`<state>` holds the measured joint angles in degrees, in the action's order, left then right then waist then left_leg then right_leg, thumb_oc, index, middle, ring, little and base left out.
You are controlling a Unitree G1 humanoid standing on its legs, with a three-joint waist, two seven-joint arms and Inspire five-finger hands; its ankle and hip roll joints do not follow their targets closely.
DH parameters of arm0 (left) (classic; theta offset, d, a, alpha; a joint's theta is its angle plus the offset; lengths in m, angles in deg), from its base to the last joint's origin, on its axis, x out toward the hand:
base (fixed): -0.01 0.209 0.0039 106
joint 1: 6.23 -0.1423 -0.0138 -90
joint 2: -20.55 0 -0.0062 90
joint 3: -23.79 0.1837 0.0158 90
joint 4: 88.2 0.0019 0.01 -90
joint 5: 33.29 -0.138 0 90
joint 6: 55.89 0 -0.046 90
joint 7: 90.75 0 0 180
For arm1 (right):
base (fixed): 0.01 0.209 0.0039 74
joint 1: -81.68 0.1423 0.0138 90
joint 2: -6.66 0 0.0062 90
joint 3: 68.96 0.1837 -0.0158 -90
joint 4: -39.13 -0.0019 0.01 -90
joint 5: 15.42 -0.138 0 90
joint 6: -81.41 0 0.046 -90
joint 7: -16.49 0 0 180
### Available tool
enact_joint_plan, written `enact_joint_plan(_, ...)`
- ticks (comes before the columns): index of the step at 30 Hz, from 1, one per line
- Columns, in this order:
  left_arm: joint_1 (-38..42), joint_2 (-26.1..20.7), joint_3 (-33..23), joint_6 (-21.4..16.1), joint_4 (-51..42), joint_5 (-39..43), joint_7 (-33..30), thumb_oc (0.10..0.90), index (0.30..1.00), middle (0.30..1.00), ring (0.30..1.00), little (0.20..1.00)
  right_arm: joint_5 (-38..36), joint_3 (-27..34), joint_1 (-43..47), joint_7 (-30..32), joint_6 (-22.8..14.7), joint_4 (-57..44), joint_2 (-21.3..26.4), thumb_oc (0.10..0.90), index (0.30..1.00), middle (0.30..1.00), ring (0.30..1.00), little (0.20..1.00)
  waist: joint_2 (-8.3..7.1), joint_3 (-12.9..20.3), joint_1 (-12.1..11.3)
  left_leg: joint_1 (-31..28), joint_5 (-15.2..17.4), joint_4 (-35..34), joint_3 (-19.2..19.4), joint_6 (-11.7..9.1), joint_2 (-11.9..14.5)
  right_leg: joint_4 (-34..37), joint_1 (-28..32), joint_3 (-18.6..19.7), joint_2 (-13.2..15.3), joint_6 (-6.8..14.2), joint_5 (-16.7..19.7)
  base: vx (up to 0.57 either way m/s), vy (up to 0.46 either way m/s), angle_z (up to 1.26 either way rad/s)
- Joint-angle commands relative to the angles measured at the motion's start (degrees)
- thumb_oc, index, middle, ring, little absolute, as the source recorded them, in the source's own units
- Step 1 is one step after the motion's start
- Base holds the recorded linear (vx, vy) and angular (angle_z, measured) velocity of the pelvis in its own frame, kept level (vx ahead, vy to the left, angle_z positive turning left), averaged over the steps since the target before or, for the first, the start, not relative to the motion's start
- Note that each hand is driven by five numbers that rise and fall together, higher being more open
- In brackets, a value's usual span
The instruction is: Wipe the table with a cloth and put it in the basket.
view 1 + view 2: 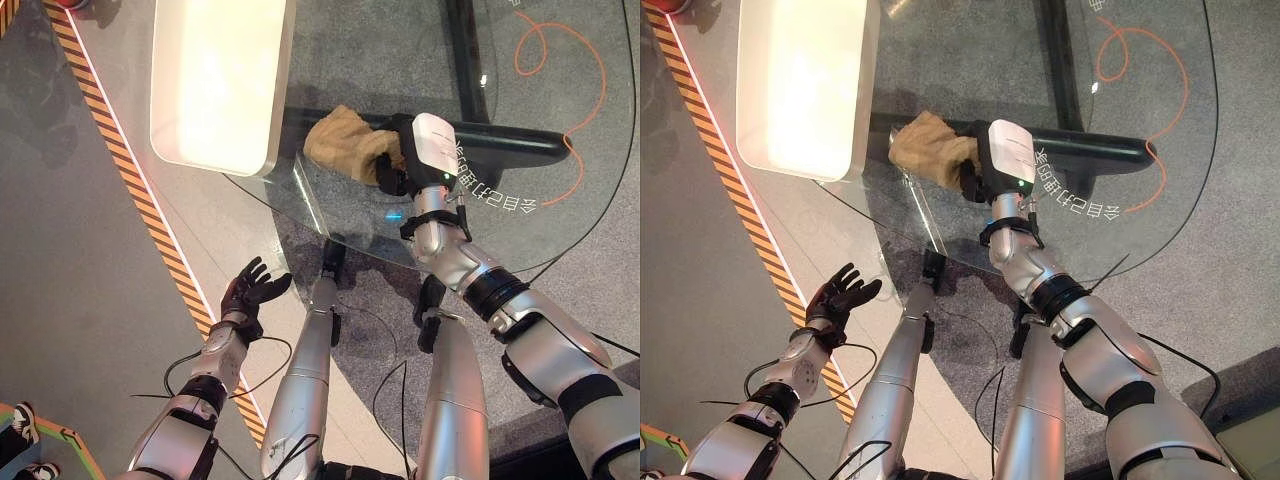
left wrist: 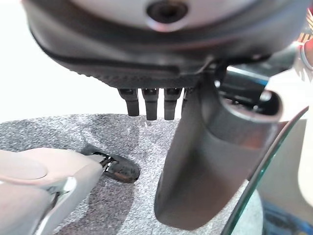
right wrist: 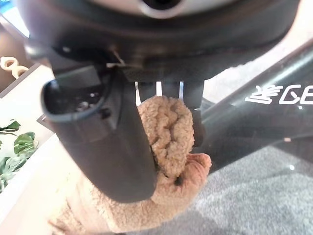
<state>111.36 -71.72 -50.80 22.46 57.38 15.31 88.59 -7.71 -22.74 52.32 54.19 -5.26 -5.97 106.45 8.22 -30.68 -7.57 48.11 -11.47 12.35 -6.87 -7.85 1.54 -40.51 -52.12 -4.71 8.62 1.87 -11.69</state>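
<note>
Nearest to me, my left robot hand hung off the near edge of the tabletop, over the floor beside the striped orange and black floor tape, its fingers spread loose and holding nothing; I judged it was kept back there so that it would not get in the way of the wiping arm. Farther out, my right robot hand reached over the round glass tabletop and had its fingers and thumb curled round one end of the tan cloth, the fleecy bundle bunched between thumb and fingers in the right wrist view. The rest of the cloth lay on the glass toward the left edge, which suited a wiping stroke: gripped at one end, the loose part could drag flat across the surface. Through the glass I could see the dark table frame under the hand. Just beyond the cloth, at the far left edge of the tabletop, sat the pale basket, its near corner close to the cloth, so I judged that the drop into it would call for only a short carry once the wiping was done.
</note>
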Motion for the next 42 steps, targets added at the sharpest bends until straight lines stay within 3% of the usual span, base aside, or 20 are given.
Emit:
enact_joint_plan(1,0.15,-3.01,0.29,-1.54,1.58,1.7,-0.07,0.8,0.9,0.9,0.9,0.9,-3.92,9.23,7.94,9.79,2.65,8.08,12.12,0.1,0.3,0.3,0.3,0.2,-0.43,0.89,1.63,-0.84,9.56,7.79,6.01,8.97,-5.81,13.89,1.31,-3.65,-3.02,0.66,10.61,0.0,0.0,0.0)
enact_joint_plan(12,0.59,-4.87,-0.15,-0.84,1.89,2.57,0.55,0.8,0.9,0.9,0.9,0.9,-8.61,15.19,7.75,13.18,0.32,19.6,16.26,0.1,0.3,0.3,0.3,0.2,-0.77,0.89,2.07,-0.46,10.19,8.1,5.9,9.16,-5.4,14.05,1.25,-3.33,-3.48,0.82,10.41,0.0,0.0,0.0)
enact_joint_plan(19,1.43,-6.5,-1.28,0.17,2.3,2.57,0.69,0.8,0.9,0.9,0.9,0.9,-10.56,17.75,6.38,15.99,1.13,22.11,18.4,0.1,0.3,0.3,0.3,0.2,-1.71,0.89,2.75,-0.25,10.51,8.04,5.73,9.13,-5.05,14.44,1.16,-2.87,-3.99,1.11,10.68,0.0,-0.016,0.03)
enact_joint_plan(42,4.74,-10.55,-3.96,1.84,6.93,2.61,3.4,0.8,0.9,0.9,0.9,0.9,-21.5,23.26,3.6,17.3,2.75,28.14,21.04,0.1,0.3,0.3,0.3,0.2,-3.85,0.89,3.88,-0.41,11.1,7.47,5.35,8.5,-4.13,15.7,1.68,-1.82,-4.97,1.53,10.76,0.0,-0.004,-0.02)
